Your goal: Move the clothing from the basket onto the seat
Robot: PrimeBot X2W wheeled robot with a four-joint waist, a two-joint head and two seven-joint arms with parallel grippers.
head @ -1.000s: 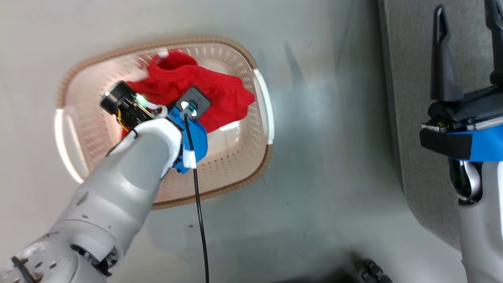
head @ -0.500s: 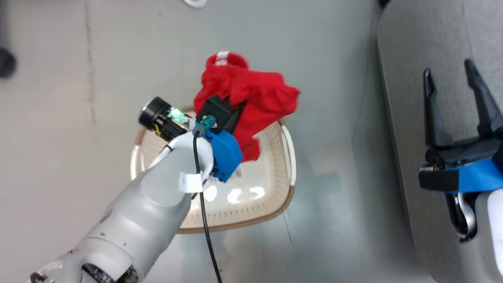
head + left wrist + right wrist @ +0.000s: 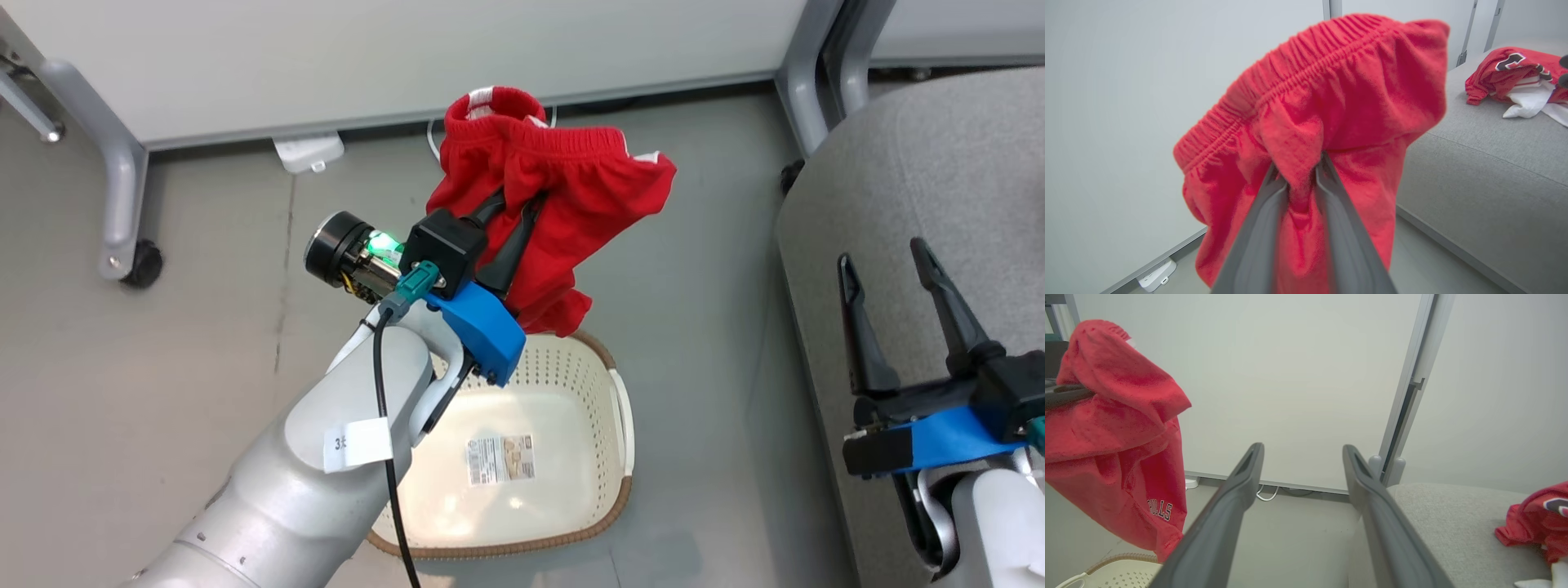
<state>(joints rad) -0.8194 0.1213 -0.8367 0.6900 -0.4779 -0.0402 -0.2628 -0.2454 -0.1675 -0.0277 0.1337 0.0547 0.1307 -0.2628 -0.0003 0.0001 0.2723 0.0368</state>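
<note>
The left gripper (image 3: 1299, 171), at the bottom middle of the left wrist view, pinches a fold of the soft red shorts (image 3: 1331, 90) with a stretchy waistband between its two dark fingers. In the head view the shorts hang in the upper middle, up in the air. Their lowest edge shows just above the far rim of the rounded cream plastic basket (image 3: 571, 392) with holes in its sides. A paper sticker (image 3: 500, 459) sits on the basket's bottom. At the lower right, the right gripper (image 3: 882, 255) has its fingers spread wide, holding nothing, over the big grey cloth seat (image 3: 922, 163). A red jersey (image 3: 1506, 69) with black-and-white letters lies on that seat — upper right of the left wrist view.
</note>
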